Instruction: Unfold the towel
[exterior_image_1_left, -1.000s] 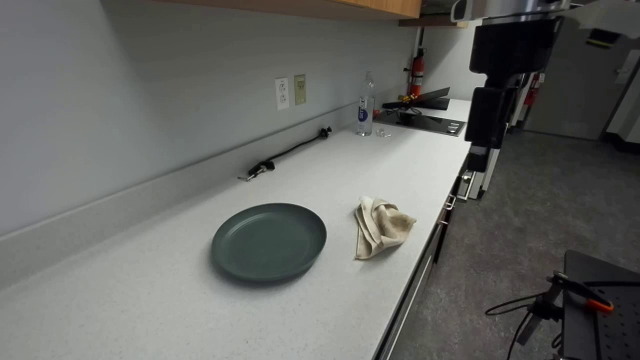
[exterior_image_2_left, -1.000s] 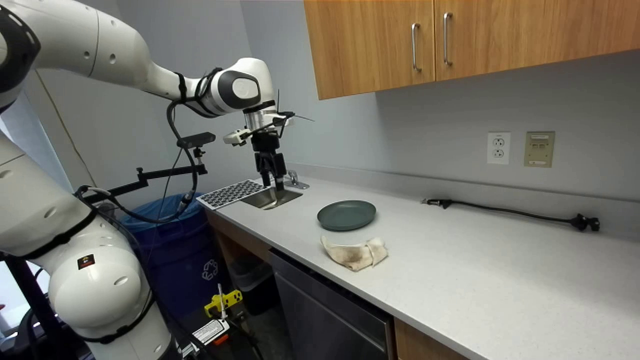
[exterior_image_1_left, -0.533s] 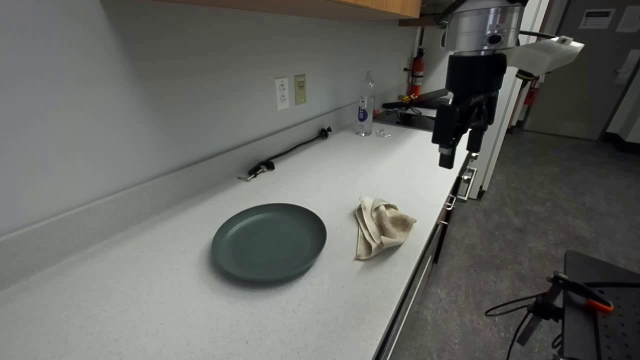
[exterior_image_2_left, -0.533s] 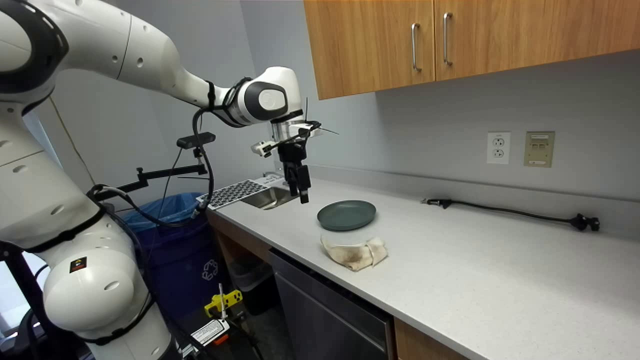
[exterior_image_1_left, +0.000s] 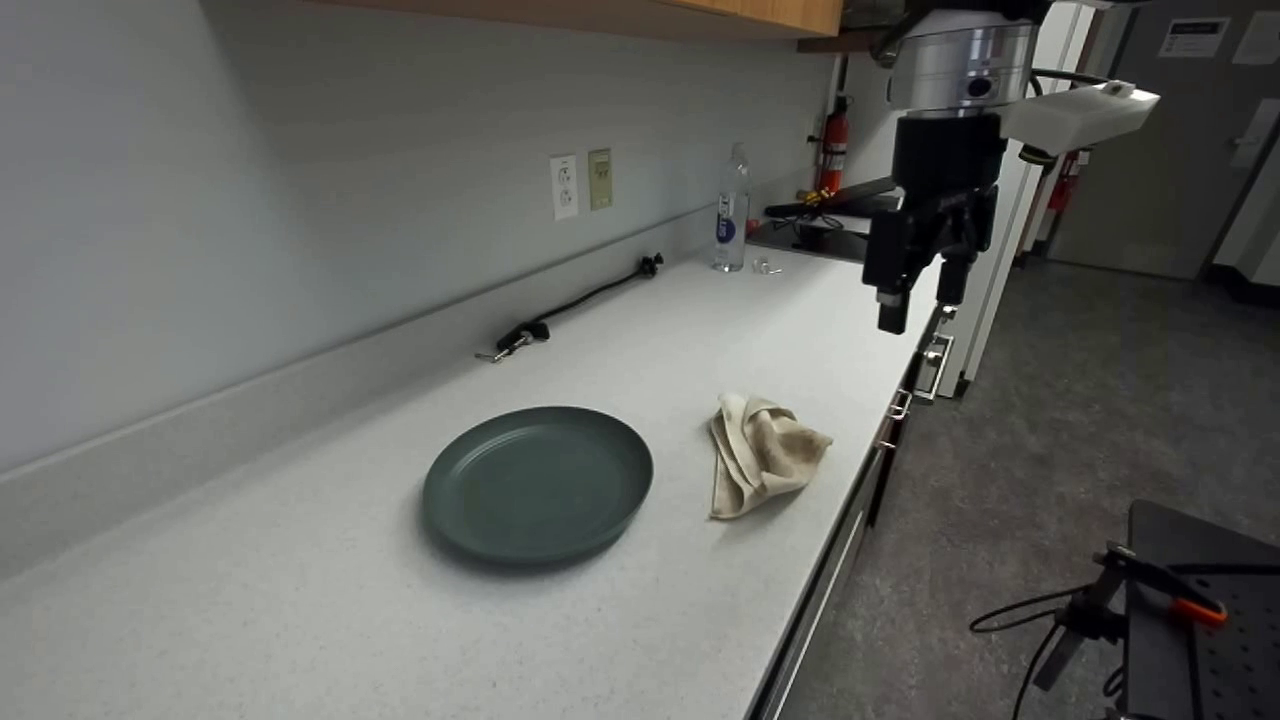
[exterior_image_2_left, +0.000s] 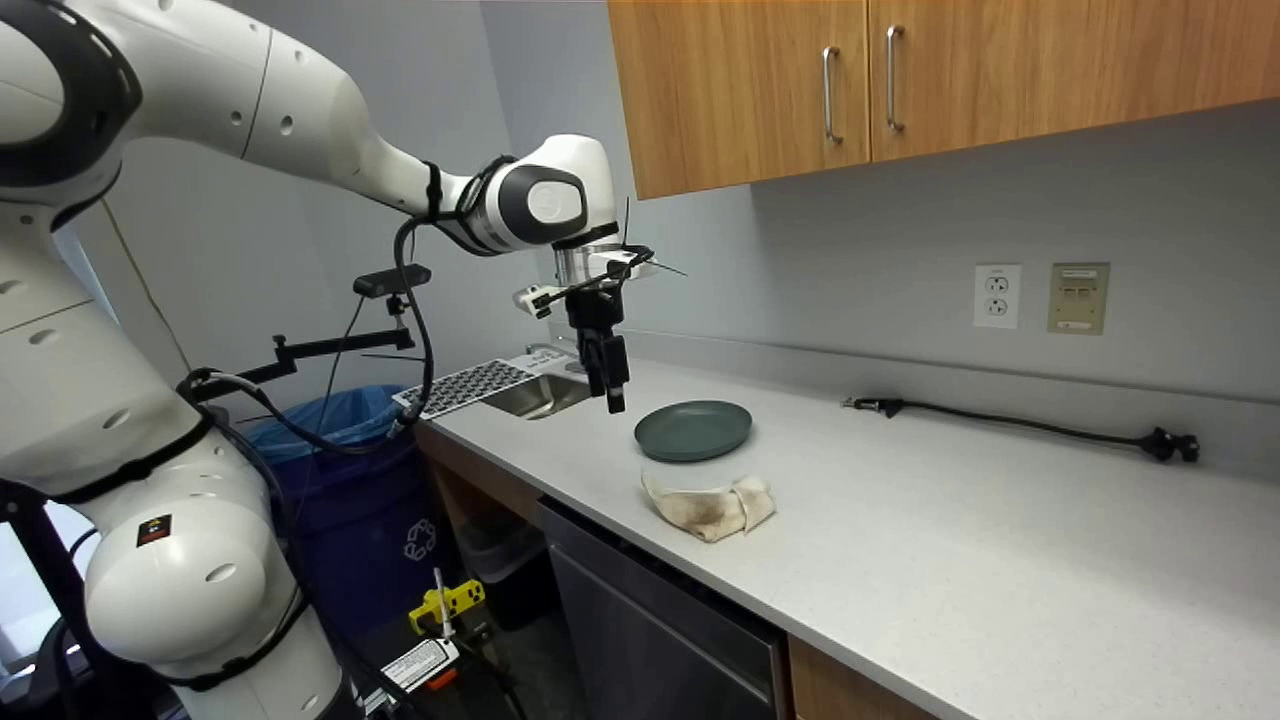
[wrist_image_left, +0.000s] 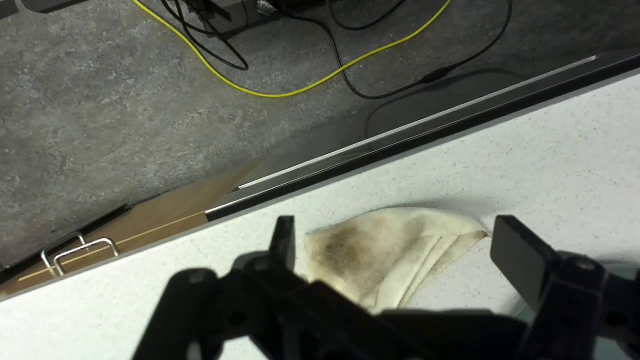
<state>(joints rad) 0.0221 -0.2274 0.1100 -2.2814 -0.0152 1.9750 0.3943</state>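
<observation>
Gripper (wrist_image_left: 400, 245): hangs in the air, pointing down, fingers (wrist_image_left: 522, 260) released and spread wide.
Towel (exterior_image_2_left: 712, 508): well apart from the gripper, near the front edge of the speckled white countertop (exterior_image_2_left: 980, 560); beige, bunched in a heap of layered folds, one face marked by a brown-grey stain.
Dark green plate (exterior_image_2_left: 693, 432): round, low-rimmed, just beyond the towel, the two apart.
Black bin (exterior_image_2_left: 515, 585): under the countertop; inside too dark to make out.
Blue recycling bin (exterior_image_2_left: 360, 530): at the left, lined with a blue bag (exterior_image_2_left: 362, 412); contents hidden.
Metal sink (exterior_image_2_left: 518, 402): set in the countertop's far left.
Plastic bottle (exterior_image_1_left: 731, 225): clear, blue-labelled, upright near the wall (exterior_image_1_left: 400, 180); whether it holds liquid, I cannot tell.
</observation>
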